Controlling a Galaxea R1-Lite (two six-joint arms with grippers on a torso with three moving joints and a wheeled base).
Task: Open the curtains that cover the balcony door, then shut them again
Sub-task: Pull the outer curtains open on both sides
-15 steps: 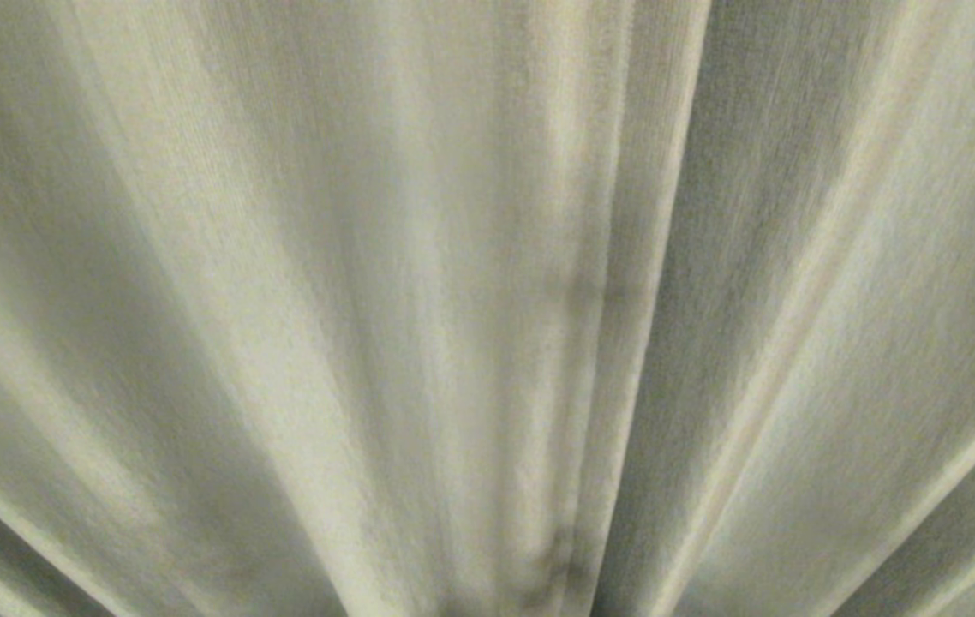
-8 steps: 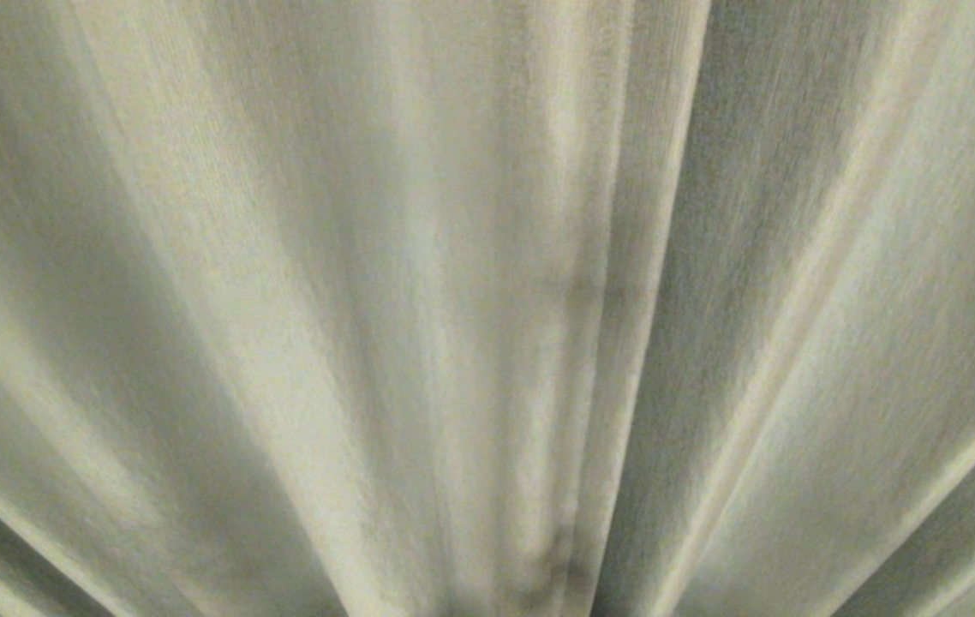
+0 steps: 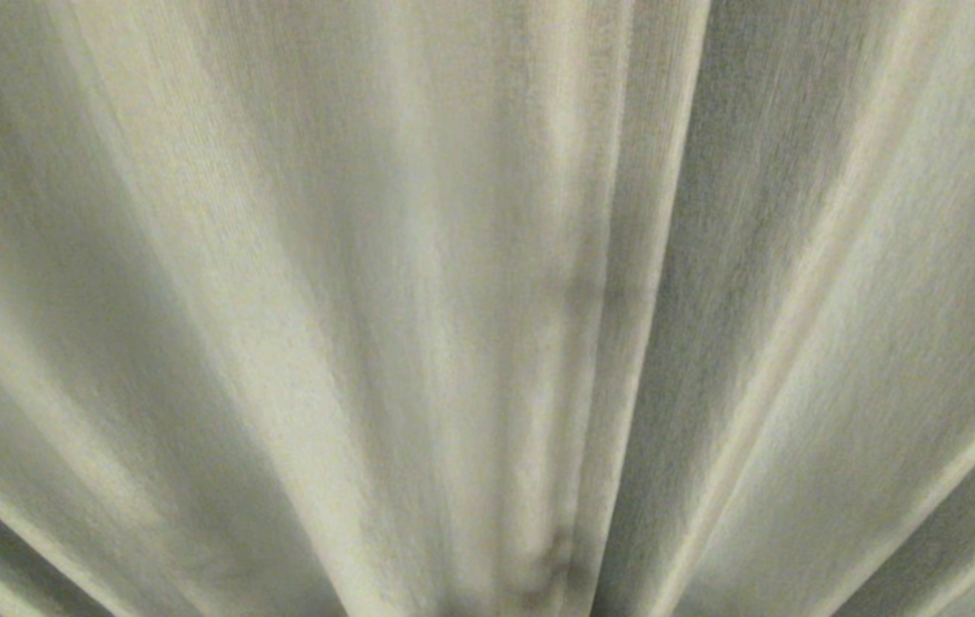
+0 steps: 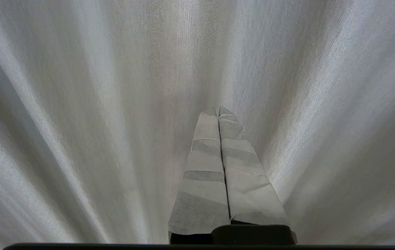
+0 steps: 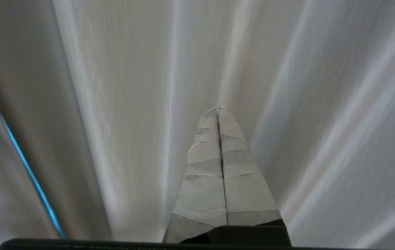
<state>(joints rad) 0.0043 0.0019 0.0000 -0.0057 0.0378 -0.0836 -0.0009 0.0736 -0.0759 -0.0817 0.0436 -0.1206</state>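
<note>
Cream-beige curtains [image 3: 419,283] fill whole head view, folds running vertically, overlapping edge seam [image 3: 607,343] just right of centre. No balcony door visible, so curtains fully drawn, opening not started. Neither arm in head view. Left gripper [image 4: 219,113] jaws closed, empty, tips pointing straight at fabric, very near, contact unclear. Right gripper [image 5: 218,110] same: jaws closed, nothing held, fabric dead ahead. Thin blue line [image 5: 31,173] beside one fold. Which arm sits nearer seam, can't tell.
</note>
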